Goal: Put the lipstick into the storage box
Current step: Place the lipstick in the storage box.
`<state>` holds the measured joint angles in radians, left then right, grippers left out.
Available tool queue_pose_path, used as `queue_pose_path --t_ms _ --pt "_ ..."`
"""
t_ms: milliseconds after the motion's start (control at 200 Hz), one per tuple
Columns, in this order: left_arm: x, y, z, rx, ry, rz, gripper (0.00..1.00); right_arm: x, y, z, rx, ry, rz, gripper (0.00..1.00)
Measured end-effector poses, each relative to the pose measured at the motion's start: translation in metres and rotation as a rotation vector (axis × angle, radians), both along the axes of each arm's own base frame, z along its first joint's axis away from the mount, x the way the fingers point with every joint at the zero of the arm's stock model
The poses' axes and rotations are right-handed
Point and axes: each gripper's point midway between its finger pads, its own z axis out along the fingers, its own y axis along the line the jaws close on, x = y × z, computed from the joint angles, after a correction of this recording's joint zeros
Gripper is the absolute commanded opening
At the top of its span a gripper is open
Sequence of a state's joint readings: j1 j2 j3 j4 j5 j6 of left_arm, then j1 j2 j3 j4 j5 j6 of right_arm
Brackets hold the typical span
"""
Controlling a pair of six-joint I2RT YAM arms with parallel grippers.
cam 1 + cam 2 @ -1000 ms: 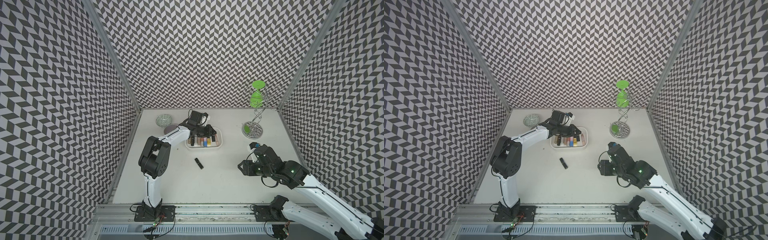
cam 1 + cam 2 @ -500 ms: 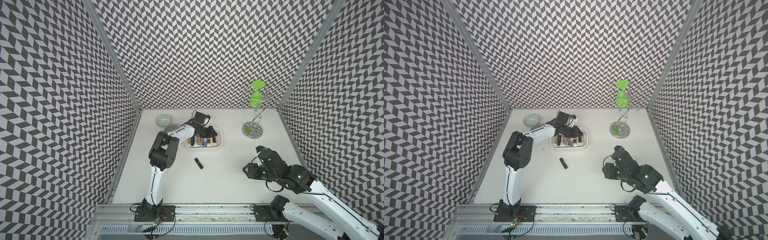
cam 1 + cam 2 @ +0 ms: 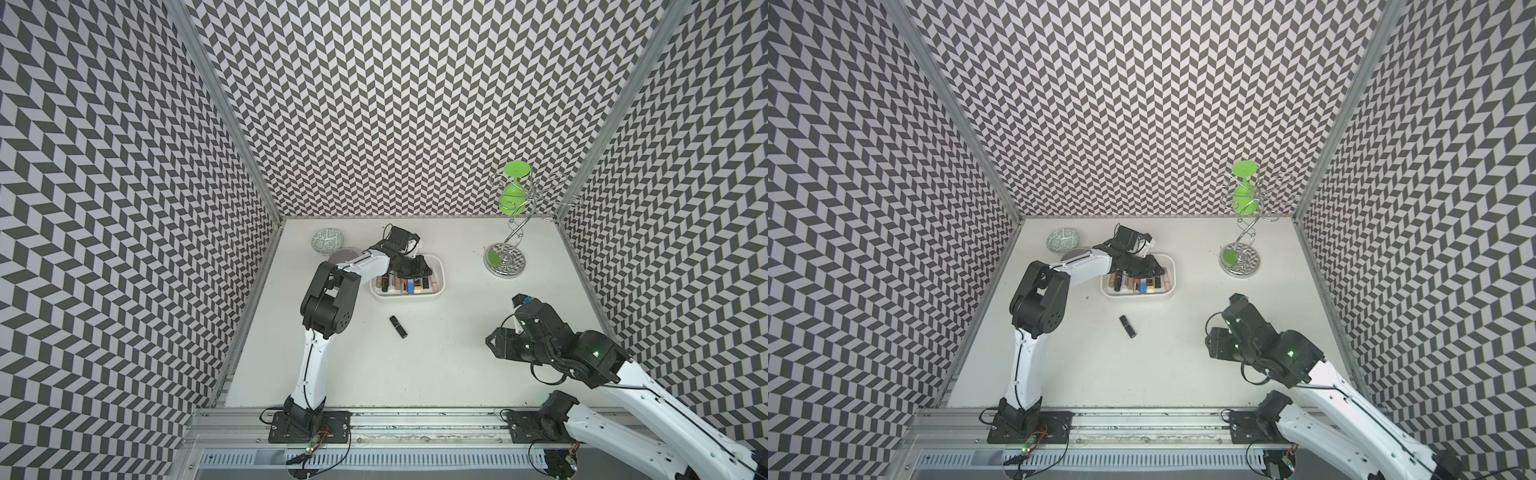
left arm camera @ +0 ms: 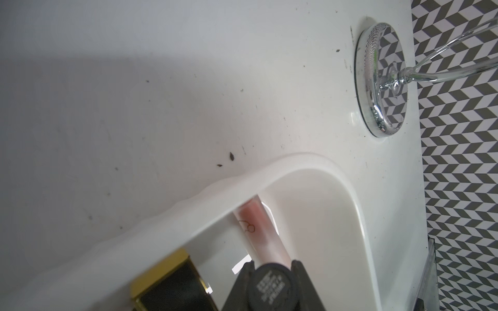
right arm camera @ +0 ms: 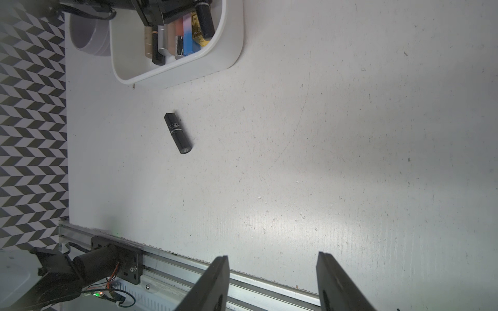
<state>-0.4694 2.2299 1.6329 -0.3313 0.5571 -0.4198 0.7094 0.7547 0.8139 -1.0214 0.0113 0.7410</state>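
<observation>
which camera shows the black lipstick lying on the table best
The right wrist view: the black lipstick lies large and unobstructed there, its lettering and silver band visible. In both top views it is only a small dark bar. The left wrist view misses it.

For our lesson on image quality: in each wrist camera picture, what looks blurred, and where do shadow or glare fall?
Left wrist view: the gold-edged lipstick near the lens is blurred, the chrome stand base sharp, a grey shadow on the table. Right wrist view: the black lipstick is crisp; a pale sheen streaks the table.
</observation>
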Motion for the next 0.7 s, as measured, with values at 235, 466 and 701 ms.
queue_pose_path --t_ms 235,466,701 --pt "0.0033 0.0050 -0.0028 -0.002 0.007 0.010 0.14 -0.0027 -0.0022 0.0014 0.020 -0.002 -0.019 0.57" --pt "0.0034 0.0045 -0.0038 -0.005 0.010 0.010 0.21 -0.0035 -0.0029 0.0021 0.030 0.002 -0.032 0.57" --pt "0.0038 0.0026 -0.0045 -0.018 0.017 0.012 0.31 -0.0074 -0.0064 0.0046 0.047 0.003 -0.053 0.57"
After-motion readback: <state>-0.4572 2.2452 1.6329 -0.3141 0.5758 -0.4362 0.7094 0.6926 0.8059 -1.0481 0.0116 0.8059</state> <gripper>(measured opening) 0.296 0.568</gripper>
